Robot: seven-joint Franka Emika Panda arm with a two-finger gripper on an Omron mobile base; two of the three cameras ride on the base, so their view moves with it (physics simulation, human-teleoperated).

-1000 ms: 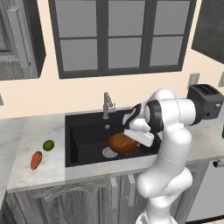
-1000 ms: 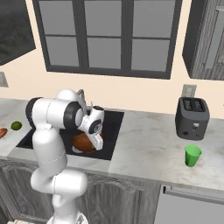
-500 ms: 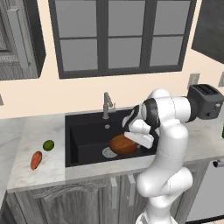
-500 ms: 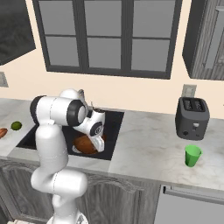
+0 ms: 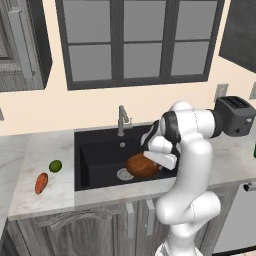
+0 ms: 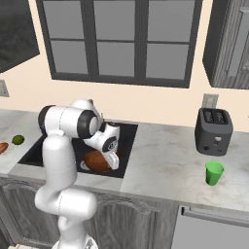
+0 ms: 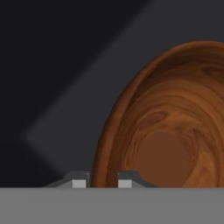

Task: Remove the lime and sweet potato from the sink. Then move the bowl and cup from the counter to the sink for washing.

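Note:
The brown wooden bowl (image 5: 140, 166) (image 6: 96, 161) (image 7: 175, 131) hangs tilted low inside the black sink (image 5: 97, 152) (image 6: 127, 137), just above the silver drain (image 5: 124, 174). My gripper (image 5: 158, 160) (image 6: 113, 154) (image 7: 102, 183) is shut on the bowl's rim, which runs between the two fingertips in the hand view. The lime (image 5: 55, 165) (image 6: 18, 140) and the sweet potato (image 5: 41, 183) (image 6: 2, 147) lie on the counter (image 5: 45, 200) left of the sink. The green cup (image 6: 214, 173) stands upright on the counter at the right, below the toaster.
A grey faucet (image 5: 121, 119) rises behind the sink. A dark toaster (image 5: 236, 116) (image 6: 213, 131) stands at the back right of the counter. Dark window panes and wall cabinets hang above.
The hand has sunk a little lower into the sink with the bowl in its grip. The lime, sweet potato and cup have not moved.

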